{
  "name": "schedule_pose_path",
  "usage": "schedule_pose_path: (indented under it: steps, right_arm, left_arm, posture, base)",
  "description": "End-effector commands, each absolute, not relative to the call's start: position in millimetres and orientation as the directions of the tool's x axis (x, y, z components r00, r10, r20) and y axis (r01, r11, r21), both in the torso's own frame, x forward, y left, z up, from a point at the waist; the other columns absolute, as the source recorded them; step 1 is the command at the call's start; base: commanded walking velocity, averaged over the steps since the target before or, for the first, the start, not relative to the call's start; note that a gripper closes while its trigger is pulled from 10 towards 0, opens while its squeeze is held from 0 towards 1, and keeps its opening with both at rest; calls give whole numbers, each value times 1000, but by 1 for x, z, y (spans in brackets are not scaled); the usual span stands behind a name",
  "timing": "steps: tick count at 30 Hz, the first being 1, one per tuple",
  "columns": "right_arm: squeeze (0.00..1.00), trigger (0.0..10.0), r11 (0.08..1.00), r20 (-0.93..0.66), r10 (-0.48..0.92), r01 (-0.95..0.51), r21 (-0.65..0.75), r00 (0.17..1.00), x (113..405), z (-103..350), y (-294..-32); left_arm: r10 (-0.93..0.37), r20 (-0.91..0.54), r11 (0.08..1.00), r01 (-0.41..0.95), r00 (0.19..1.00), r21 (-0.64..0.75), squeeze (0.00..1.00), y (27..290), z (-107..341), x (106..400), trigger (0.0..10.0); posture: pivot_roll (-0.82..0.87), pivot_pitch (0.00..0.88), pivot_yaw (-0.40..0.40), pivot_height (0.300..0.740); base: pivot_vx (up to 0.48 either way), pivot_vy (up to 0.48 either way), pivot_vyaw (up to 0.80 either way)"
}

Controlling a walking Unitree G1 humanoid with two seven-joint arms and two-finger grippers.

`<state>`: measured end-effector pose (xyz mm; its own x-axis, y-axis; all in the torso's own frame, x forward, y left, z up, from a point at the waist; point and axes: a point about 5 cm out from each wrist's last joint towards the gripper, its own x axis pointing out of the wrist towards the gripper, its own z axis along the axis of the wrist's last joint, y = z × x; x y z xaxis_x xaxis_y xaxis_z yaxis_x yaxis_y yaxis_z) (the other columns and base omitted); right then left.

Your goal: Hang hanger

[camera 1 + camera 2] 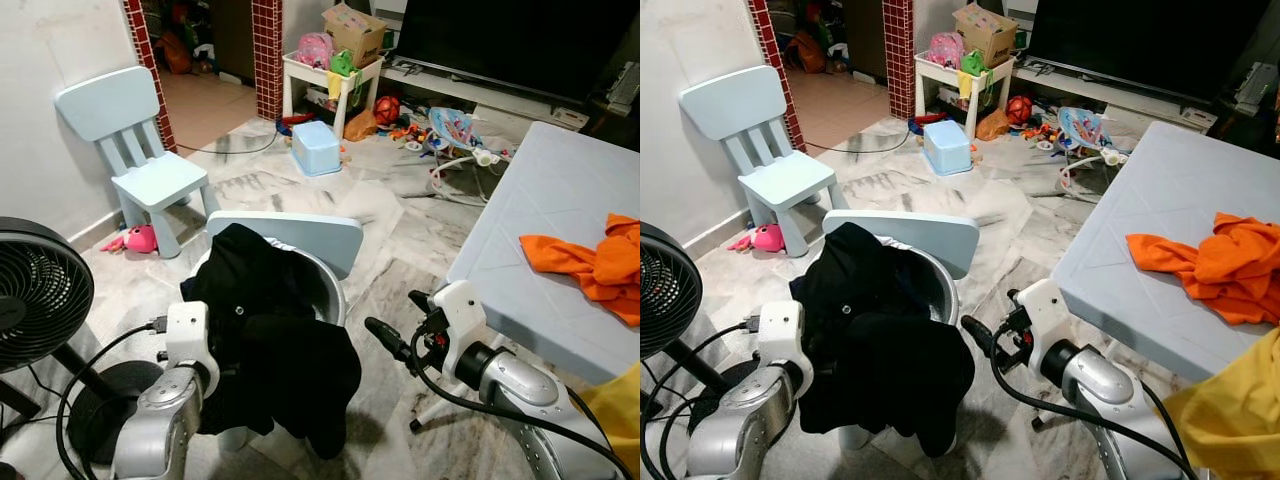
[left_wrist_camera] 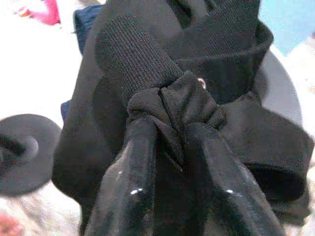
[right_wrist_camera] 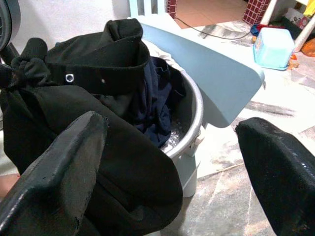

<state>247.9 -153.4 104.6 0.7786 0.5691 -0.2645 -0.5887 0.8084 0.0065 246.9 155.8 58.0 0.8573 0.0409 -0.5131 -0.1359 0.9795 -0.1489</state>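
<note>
A black garment [image 1: 270,340] hangs over the front rim of a grey laundry basket [image 1: 335,290] on a small blue chair before me. My left gripper [image 2: 170,130] is shut on a bunched fold of that garment, near a ribbed cuff [image 2: 130,54]. My right gripper [image 1: 400,318] is open just right of the basket, level with its rim, and nothing is between its fingers [image 3: 64,162]. Dark blue clothes [image 3: 157,105] lie inside the basket. I see no hanger.
A light blue table [image 1: 540,200] at the right carries an orange cloth [image 1: 590,262]; a yellow cloth [image 1: 615,405] is at its near corner. A black fan [image 1: 35,290] stands at the left. A small blue chair [image 1: 140,150], a chair back [image 1: 300,232] behind the basket, and toys lie beyond.
</note>
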Motion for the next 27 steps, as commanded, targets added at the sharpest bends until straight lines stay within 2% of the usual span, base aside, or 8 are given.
schedule_pose_path:
  steps: [1, 17, 20, 27]
  right_arm:
    - [0, 10000, 806, -249, 571, -592, -9, 782, 251, 108, -153]
    - [0, 10000, 805, -250, 572, -593, -13, 782, 249, 106, -151]
    - [0, 10000, 804, -249, 573, -595, -13, 781, 248, 106, -150]
    - [0, 10000, 802, -248, 575, -597, -15, 779, 248, 106, -149]
  left_arm:
    - [110, -500, 968, -208, 859, -144, 1000, 162, 63, 246, 10000]
    - [159, -525, 922, -315, 836, -224, 1000, 168, 67, 247, 10000]
    - [159, -507, 916, -319, 847, -245, 1000, 169, 70, 253, 10000]
    - [106, -418, 874, -285, 902, -393, 1000, 152, 87, 275, 10000]
  posture:
    - [-87, 0, -54, 740]
    - [-89, 0, -47, 740]
    - [-91, 0, -48, 740]
    - [-97, 0, -48, 740]
  base:
    - [0, 0, 0]
    - [0, 0, 0]
    - [0, 0, 0]
    - [0, 0, 0]
